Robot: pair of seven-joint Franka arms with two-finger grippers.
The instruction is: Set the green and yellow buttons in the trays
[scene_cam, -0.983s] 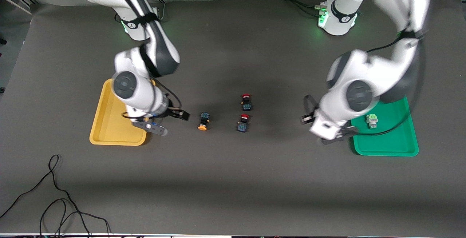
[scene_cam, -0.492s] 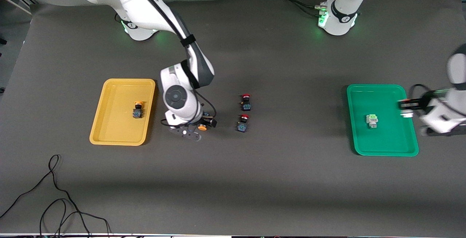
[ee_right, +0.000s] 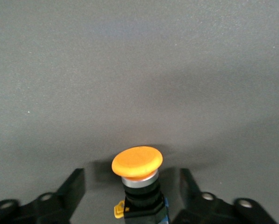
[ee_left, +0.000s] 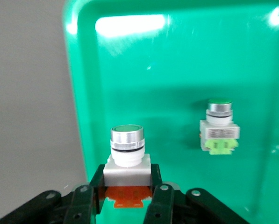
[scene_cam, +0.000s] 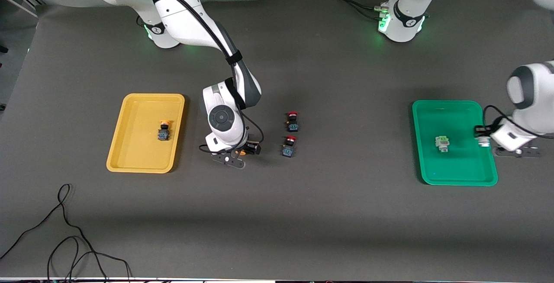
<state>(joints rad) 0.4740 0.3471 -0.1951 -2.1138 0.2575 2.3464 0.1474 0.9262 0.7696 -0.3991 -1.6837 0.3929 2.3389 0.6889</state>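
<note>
Presently, with 12 o'clock taken as the robots' bases in the front view and 3 o'clock as the left arm's end of the desk (scene_cam: 346, 213):

(a) The right gripper (scene_cam: 237, 155) is low at the desk's centre, at 3 o'clock of the yellow tray (scene_cam: 130, 153). Its fingers (ee_right: 76, 186) are released and stand on either side of a dark-bodied button with a yellow-orange cap (ee_right: 137, 162), apart from it. That button lies on the desk between the yellow tray and the two red-capped buttons.

(b) The yellow tray holds a second yellow-capped button (scene_cam: 163, 130), near the tray's middle, cap toward 12 o'clock.

(c) The red-capped buttons, one (scene_cam: 292, 121) at 12 o'clock of the other (scene_cam: 288, 146), lie on the bare desk, well apart from both trays.

(d) The left gripper (scene_cam: 482, 138) hangs over the 3 o'clock rim of the green tray (scene_cam: 454, 175). Its fingers (ee_left: 160, 198) are clenched on the light grey body of a green-capped button (ee_left: 127, 140), whose cap points away from the wrist; an orange part shows beneath the body.

(e) A second grey button with a green cap (ee_left: 219, 130) rests inside the green tray, near its centre, at 9 o'clock of the held one and apart from it.

(f) A black cable (scene_cam: 65, 231) loops on the desk at the 7 o'clock corner.
</note>
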